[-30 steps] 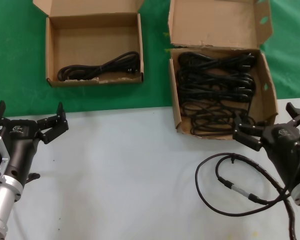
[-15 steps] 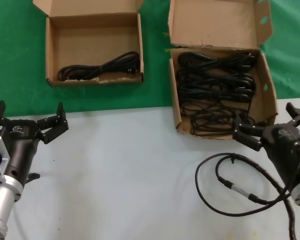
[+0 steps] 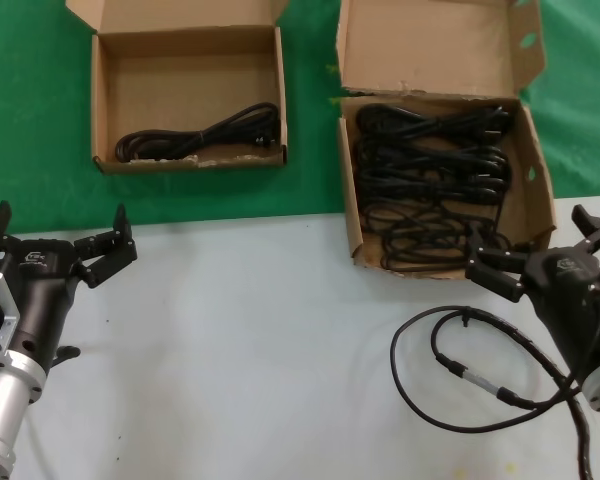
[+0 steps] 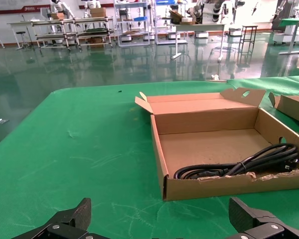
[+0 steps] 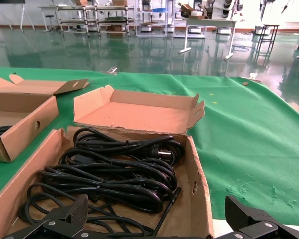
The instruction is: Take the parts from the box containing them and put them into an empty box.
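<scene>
The larger brown box (image 3: 536, 190) with a big lid flap stands at the back right and holds several coiled black power cords (image 3: 430, 185). The smaller squarish box (image 3: 180, 80) at the back left holds one coiled cord (image 3: 202, 135). My right gripper (image 3: 535, 240) is open and empty, just in front of the larger box's near right corner. In the right wrist view the cords (image 5: 119, 172) lie straight ahead of its open jaws (image 5: 157, 209). My left gripper (image 3: 60, 228) is open and empty, low at the left. In its wrist view (image 4: 160, 214) it faces the smaller box (image 4: 209, 149) and its cord (image 4: 239, 167).
A thicker looped black cable with a silver-white connector (image 3: 460, 370) lies on the grey table in front of the right arm. The smaller box stands on green cloth (image 3: 310, 150) behind the grey surface; the larger box straddles the cloth's edge. The smaller box also shows in the right wrist view (image 5: 20, 124).
</scene>
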Action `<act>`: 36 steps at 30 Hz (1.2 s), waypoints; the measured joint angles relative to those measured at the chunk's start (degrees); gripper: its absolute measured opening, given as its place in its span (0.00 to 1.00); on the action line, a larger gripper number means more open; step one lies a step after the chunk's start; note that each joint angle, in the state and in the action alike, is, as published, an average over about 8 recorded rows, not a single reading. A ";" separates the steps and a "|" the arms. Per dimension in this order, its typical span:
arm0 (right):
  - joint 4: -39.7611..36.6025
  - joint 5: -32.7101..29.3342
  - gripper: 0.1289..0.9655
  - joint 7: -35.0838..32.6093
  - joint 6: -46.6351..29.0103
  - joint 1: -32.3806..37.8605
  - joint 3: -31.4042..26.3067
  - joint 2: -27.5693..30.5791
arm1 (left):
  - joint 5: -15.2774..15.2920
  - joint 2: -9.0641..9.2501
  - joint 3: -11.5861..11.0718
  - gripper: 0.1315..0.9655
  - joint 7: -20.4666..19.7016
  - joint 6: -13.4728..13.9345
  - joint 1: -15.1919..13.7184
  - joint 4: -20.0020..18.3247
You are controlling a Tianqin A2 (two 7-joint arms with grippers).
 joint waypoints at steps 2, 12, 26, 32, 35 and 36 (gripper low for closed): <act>0.00 0.00 1.00 0.00 0.00 0.00 0.00 0.00 | 0.00 0.00 0.00 1.00 0.00 0.00 0.00 0.00; 0.00 0.00 1.00 0.00 0.00 0.00 0.00 0.00 | 0.00 0.00 0.00 1.00 0.00 0.00 0.00 0.00; 0.00 0.00 1.00 0.00 0.00 0.00 0.00 0.00 | 0.00 0.00 0.00 1.00 0.00 0.00 0.00 0.00; 0.00 0.00 1.00 0.00 0.00 0.00 0.00 0.00 | 0.00 0.00 0.00 1.00 0.00 0.00 0.00 0.00; 0.00 0.00 1.00 0.00 0.00 0.00 0.00 0.00 | 0.00 0.00 0.00 1.00 0.00 0.00 0.00 0.00; 0.00 0.00 1.00 0.00 0.00 0.00 0.00 0.00 | 0.00 0.00 0.00 1.00 0.00 0.00 0.00 0.00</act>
